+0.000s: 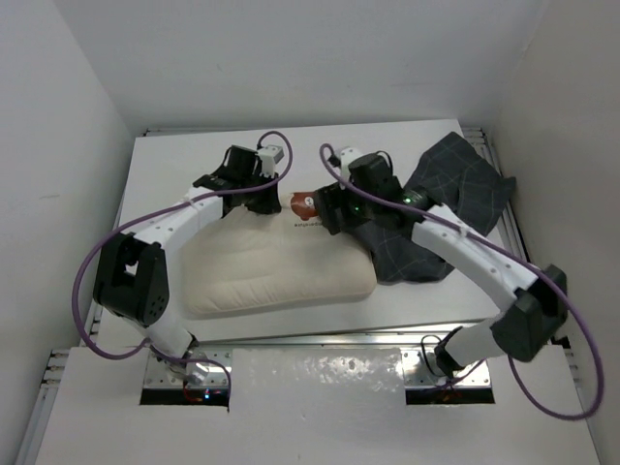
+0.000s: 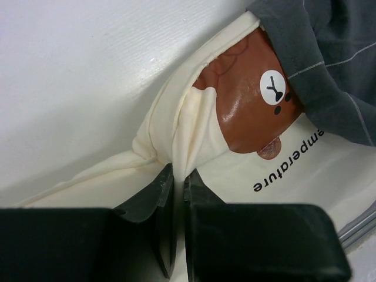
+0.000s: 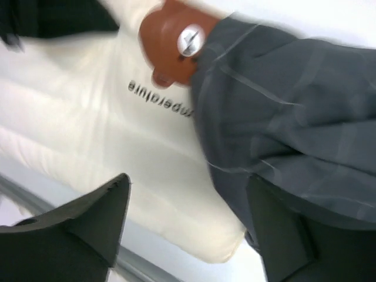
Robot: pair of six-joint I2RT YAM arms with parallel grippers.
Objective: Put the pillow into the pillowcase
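Left gripper (image 2: 178, 176) clenched on a bunched fold of the pillow (image 1: 276, 276) beside the bear print (image 2: 252, 100), upper centre of the top view; the pillow lies mostly bare across the middle of the table (image 1: 174, 155). Right gripper (image 3: 188, 185) spread wide, grasping nothing, over the spot where the pillowcase (image 1: 455, 194) edge overlaps the pillow's right end; inside or just draped, cannot tell. Judged early: case mostly heaped at right; nearly all the stuffing left.

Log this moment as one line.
left gripper: shut on pillow fold | right gripper: open over pillowcase edge | pillowcase: overlaps pillow's right end | pillow: mostly uncovered
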